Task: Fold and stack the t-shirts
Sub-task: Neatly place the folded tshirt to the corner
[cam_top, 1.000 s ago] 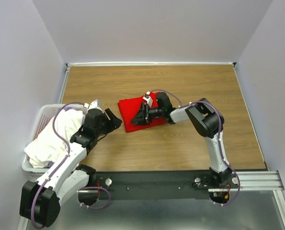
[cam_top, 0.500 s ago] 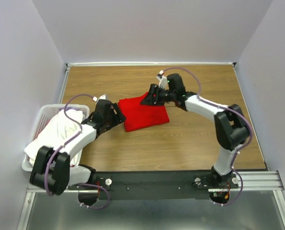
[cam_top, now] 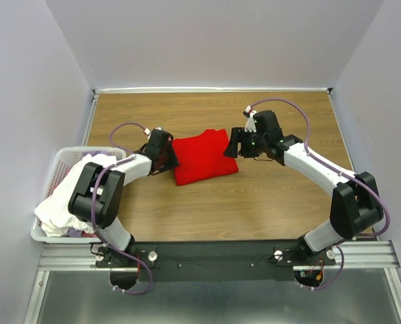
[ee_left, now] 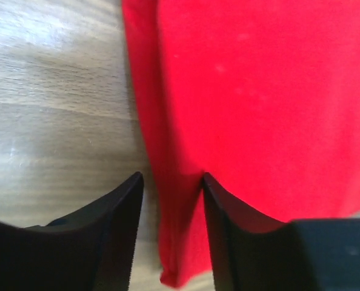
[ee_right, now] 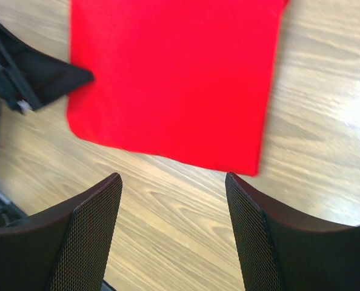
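A folded bright red t-shirt point(cam_top: 204, 156) lies flat on the wooden table point(cam_top: 268, 202). My left gripper point(cam_top: 168, 157) is low at its left edge. In the left wrist view the left gripper point(ee_left: 171, 179) is open and straddles that folded edge of the red t-shirt point(ee_left: 259, 91); the right finger point(ee_left: 219, 212) touches the cloth and the left finger point(ee_left: 122, 212) stands clear of it. My right gripper point(cam_top: 232, 146) hovers at the shirt's right edge. In the right wrist view the right gripper point(ee_right: 174, 179) is open over bare wood, with the red t-shirt point(ee_right: 168, 79) just beyond the fingertips. White t-shirts point(cam_top: 75, 192) are heaped at the left.
The white t-shirts fill a white plastic laundry basket point(cam_top: 55, 170) at the table's left edge. Grey walls close in the table at the back and both sides. A black rail point(cam_top: 214, 255) with the arm bases runs along the near edge.
The left arm has reached from beside the basket to the red shirt's left edge, its jaws narrowing. The right gripper has come off the shirt, swung to its right side and opened wider.
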You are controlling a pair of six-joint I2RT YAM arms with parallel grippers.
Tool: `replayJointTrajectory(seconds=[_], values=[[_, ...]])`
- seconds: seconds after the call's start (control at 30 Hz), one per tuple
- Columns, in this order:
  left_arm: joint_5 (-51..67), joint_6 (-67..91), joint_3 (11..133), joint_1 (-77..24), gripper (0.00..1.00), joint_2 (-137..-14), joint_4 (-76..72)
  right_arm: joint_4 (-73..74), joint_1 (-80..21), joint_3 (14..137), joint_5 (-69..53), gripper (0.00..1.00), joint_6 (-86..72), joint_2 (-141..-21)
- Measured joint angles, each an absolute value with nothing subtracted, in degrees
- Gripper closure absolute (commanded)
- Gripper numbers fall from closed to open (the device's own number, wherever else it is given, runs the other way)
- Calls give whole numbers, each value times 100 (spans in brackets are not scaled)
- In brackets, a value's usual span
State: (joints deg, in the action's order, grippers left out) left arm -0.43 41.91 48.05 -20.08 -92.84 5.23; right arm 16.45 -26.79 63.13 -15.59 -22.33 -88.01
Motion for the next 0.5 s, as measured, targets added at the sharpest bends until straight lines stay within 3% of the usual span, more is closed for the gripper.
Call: replayJointTrajectory(seconds=[0.13, 0.23, 0.3, 0.5], values=[[-84, 4125, 5063, -2008, 69, -9601, 532, 1831, -2676, 6270, -1409, 24, -2110, -8794], [-139, 4045, 5288, -2005, 91, -9821, 604, 1881, -2676, 6270, -1321, 24, -2029, -8794], [-172, 4001, 5472, -1999, 100, -9950, 663, 1944, -2663, 6272, -1258, 24, -1955, -8794], [-622, 3483, 6549, -1636, 100, -10549, 1306, 2108, -2650, 6368, -1122, 24, -1789, -8799]])
